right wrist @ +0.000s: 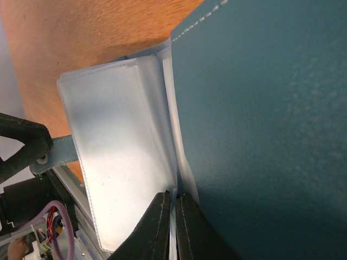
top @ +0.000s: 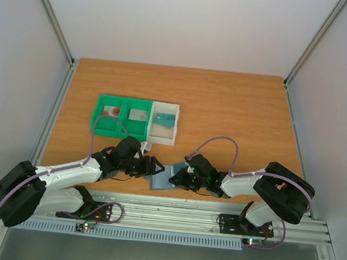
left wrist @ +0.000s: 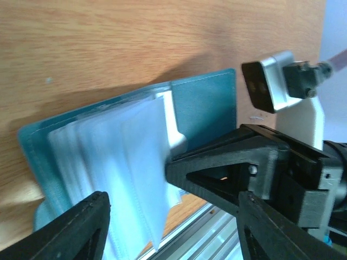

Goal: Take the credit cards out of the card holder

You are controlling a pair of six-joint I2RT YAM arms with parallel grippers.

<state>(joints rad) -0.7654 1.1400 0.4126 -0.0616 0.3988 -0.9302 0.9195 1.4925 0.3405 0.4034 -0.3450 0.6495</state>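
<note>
The blue-grey card holder lies open at the table's near edge, between both grippers. Its teal cover is spread flat, and its clear sleeves fan upward. My left gripper is open, its two fingers standing either side of the sleeves' lower edge without touching them. My right gripper is shut on one clear sleeve beside the cover. A pale credit card with a red mark lies in the green tray, and a teal one lies in the white tray.
The green tray and the white tray stand side by side behind the grippers. A metal rail runs along the table's near edge just below the card holder. The right arm's finger reaches into the left wrist view.
</note>
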